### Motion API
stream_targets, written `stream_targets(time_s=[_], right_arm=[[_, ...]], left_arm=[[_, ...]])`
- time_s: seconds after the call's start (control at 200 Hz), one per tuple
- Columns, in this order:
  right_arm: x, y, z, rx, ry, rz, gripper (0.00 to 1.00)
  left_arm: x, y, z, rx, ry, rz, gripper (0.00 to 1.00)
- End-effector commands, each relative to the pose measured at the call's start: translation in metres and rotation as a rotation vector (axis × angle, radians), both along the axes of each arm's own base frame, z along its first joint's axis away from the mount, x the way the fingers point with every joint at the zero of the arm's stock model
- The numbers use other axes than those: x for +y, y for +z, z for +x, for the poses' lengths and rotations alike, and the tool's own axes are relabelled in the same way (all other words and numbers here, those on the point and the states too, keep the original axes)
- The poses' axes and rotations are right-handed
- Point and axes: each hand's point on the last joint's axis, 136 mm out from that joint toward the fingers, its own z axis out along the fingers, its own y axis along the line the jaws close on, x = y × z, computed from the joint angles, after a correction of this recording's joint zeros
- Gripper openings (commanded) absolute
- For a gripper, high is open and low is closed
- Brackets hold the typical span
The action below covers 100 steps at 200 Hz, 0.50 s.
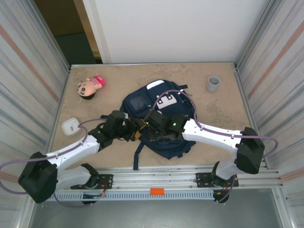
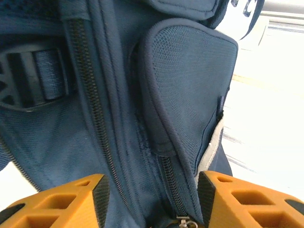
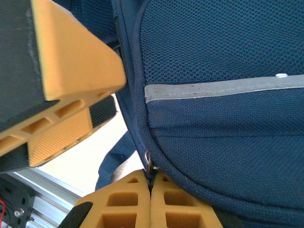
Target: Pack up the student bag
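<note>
The student bag lies flat in the middle of the surface, between the two arms, with its top toward the far edge. The right jaws are closed tight. Their orange fingers are pressed together on the small metal zipper pull at the edge of the front pocket, near the pale stripe. The left jaws stand about half open, with the zipped side of the bag between the left fingers; I cannot tell whether they press the fabric. A doll lies and a grey cup stands near the far edge, both apart from the bag.
</note>
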Motion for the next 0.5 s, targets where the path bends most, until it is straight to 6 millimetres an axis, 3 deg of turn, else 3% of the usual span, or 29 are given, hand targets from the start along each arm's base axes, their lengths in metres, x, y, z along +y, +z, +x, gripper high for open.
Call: stream_targets(time_s=[0.0, 0.236, 0.496], right_arm=[[-0.001, 0.011, -0.002, -0.024, 0.028, 0.029, 0.0], [0.0, 0.012, -0.004, -0.026, 0.036, 0.043, 0.0], [-0.02, 0.014, -0.007, -0.026, 0.02, -0.008, 0.0]], left_arm=[[-0.013, 0.017, 0.01, -0.033, 0.022, -0.058, 0.51], [-0.025, 0.019, 0.017, -0.04, 0.024, -0.082, 0.38], [-0.012, -0.002, 0.018, 0.0, 0.057, -0.013, 0.06]])
